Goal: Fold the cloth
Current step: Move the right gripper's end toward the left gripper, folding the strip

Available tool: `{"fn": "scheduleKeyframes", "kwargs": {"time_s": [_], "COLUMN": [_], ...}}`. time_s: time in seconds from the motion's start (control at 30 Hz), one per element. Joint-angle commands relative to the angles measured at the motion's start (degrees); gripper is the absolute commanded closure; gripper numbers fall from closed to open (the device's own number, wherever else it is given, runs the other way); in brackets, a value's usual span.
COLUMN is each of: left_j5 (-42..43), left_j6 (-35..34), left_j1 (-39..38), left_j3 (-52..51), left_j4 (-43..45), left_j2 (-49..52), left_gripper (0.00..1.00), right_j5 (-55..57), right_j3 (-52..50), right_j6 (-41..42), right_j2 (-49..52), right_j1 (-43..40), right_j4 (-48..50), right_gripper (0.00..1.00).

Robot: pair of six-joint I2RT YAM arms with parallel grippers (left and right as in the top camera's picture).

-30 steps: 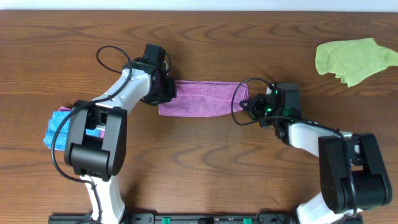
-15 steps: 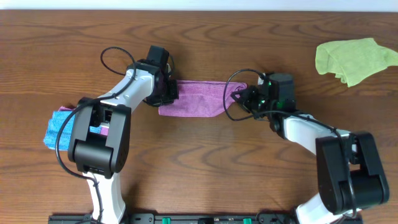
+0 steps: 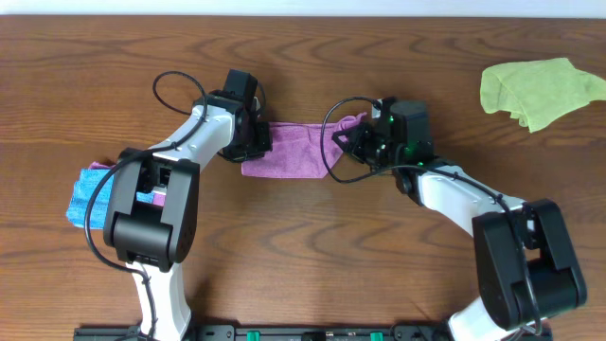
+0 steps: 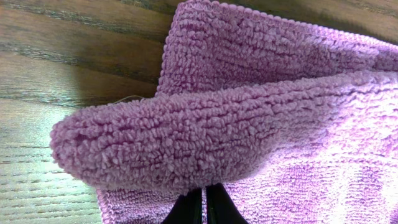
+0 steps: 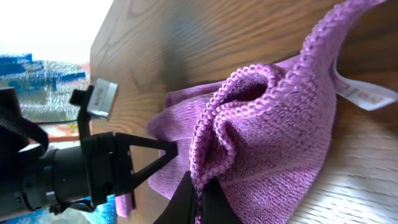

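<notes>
The purple cloth (image 3: 294, 150) lies as a folded strip in the middle of the table. My left gripper (image 3: 258, 142) is shut on its left end, where a thick fold of cloth (image 4: 186, 143) bulges over the dark fingertips (image 4: 214, 208). My right gripper (image 3: 352, 144) is shut on the cloth's right end and holds it lifted above the table and drawn over towards the left. In the right wrist view the stitched edge of the cloth (image 5: 249, 118) runs down between the fingers (image 5: 186, 199), and the white tag (image 5: 364, 93) hangs at the right.
A lime-green cloth (image 3: 540, 90) lies crumpled at the back right. A blue folded cloth (image 3: 90, 194) sits by the left arm's base at the left edge. The table is dark wood.
My right gripper has carried the cloth's right end leftwards, so the strip on the table is shorter. The left gripper has stayed in place, still shut on its end.
</notes>
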Motion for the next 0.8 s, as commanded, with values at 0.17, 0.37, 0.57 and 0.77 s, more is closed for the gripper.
{"fn": "scheduleKeyframes", "kwargs": {"time_s": [0.17,0.37,0.57,0.77], "left_j5": [-0.9,-1.9,-3.4,-4.9], "left_j6": [1.7,2.8,2.8,2.8], "left_j1": [-0.3,-0.3,0.2,3.6], "left_j3": [-0.5,-0.5,-0.5,-0.5], "left_j4": [-0.6,-1.7,-2.6,-4.6], "left_j2": [-2.4,-7.2,-10.8,-13.3], "left_gripper": [0.94,0.94,0.94,0.94], "right_j5": [0.2,0.2,0.1,1.7], "right_j3": [1.1,1.2,1.3,5.0], "right_j6": [-1.4,-1.6,-2.3,-6.2], "right_j2": [0.7,0.7,0.7,0.7], "right_j1": [0.7,0.7,1.0,3.7], "right_j4": [-0.3,-0.9,-1.0,-5.5], "right_gripper": [0.99,0.99,0.99,0.99]}}
